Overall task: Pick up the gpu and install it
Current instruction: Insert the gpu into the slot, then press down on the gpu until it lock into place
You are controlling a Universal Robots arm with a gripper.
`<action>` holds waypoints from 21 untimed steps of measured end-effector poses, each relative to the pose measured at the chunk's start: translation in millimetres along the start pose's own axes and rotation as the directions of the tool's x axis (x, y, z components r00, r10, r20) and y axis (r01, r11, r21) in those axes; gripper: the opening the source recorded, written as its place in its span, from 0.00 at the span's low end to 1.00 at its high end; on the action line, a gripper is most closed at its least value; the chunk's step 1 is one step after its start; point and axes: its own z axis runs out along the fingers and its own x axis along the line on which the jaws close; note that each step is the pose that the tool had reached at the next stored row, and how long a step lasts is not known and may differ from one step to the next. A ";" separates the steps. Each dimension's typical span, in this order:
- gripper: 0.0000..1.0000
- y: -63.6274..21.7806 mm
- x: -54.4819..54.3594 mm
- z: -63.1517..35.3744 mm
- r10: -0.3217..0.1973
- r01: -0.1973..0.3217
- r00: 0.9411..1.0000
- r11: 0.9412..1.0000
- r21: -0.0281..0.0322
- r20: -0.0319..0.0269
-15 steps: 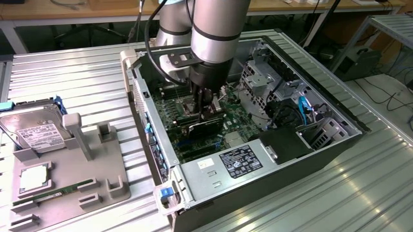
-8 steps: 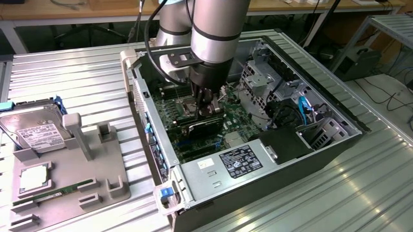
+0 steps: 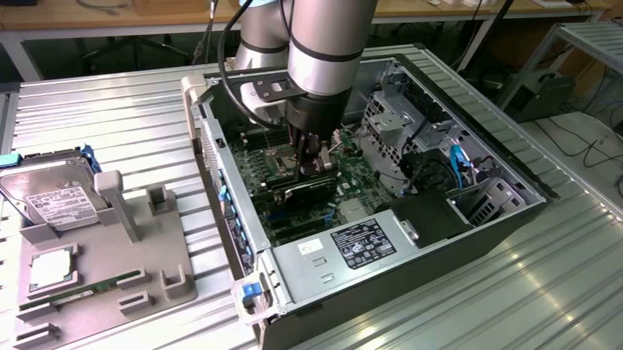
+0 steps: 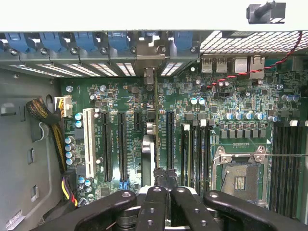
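Ribbed metal bench [image 3: 117, 102] carries the open computer case [image 3: 506, 219]. Inside it, the pincer [image 3: 314, 162] is clamped shut on the gpu [image 3: 303, 191], held edge-down over the motherboard [image 4: 202, 130]. Align the card edge with its slot, keep it vertical, press evenly.

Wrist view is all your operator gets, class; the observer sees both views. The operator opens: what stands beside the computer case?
Observer: A grey tray sits beside the computer case, on the exterior view's left.
Operator: What does it hold?
Observer: A silver hard drive with a white label.
Operator: Anything else?
Observer: A green memory stick stands on edge in it, apart from the drive.
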 end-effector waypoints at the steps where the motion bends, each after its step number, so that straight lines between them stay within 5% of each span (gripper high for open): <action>1: 0.11 0.0 0.0 0.0 0.000 0.000 1.000 1.000 0.000 0.000; 21: 0.11 14.9 0.3 -0.4 0.000 0.000 1.000 1.000 -0.001 0.000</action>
